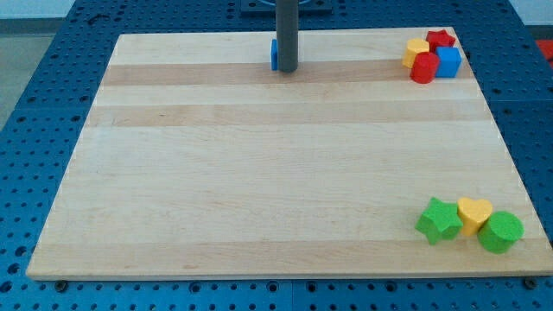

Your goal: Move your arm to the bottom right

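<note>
Your arm carries no claw, so no opening or hold can be reported; it ends in a straight dark rod whose lower end, my tip [286,70], rests on the worktop [259,173] close to the top edge, slightly left of that edge's middle. A blue block [274,54] shows as a thin sliver at the rod's left side, mostly hidden behind it; its shape cannot be made out, and you cannot tell whether the tip touches it.

No containers appear on the worktop.

In the top right corner you see four blocks packed together: a red star-shaped block [441,38] nearest the top edge, a yellow block [416,51] to its left, a blue cube [448,61] below the star, and a red cylinder-like block [423,68] lowest in the group, touching the yellow and the blue.

In the bottom right corner, the place the task names, three blocks lie in a row, touching: a green star-shaped block [440,220] on the left, a yellow heart-shaped block [474,212] in the middle, and a green cylinder-like block [500,231] nearest the right edge.

The tip stands well apart from both groups. The bottom right corner lies diagonally across the worktop from it, with bare wood between.
</note>
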Tool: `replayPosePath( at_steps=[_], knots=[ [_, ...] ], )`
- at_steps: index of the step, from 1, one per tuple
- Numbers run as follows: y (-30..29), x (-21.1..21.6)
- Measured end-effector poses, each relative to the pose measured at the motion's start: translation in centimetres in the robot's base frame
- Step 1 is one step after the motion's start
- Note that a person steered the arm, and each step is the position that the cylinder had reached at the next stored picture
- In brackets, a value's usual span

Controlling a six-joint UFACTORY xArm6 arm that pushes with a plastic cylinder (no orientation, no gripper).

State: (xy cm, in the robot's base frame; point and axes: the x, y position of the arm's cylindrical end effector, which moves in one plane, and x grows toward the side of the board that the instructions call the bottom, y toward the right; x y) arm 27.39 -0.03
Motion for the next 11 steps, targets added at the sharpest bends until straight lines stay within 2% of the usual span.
replayPosePath(
  at_steps=[1, 2, 3, 6, 7, 8, 9, 10, 11],
  knots=[
    [0.0, 0.0],
    [1.5, 4.5],
    [7.9, 12.0],
    [20.0, 17.6],
    [24.1, 22.4],
    [25.8, 24.0],
    [27.6, 28.6],
    [27.7, 29.0],
    [28.5, 32.3]
  ],
)
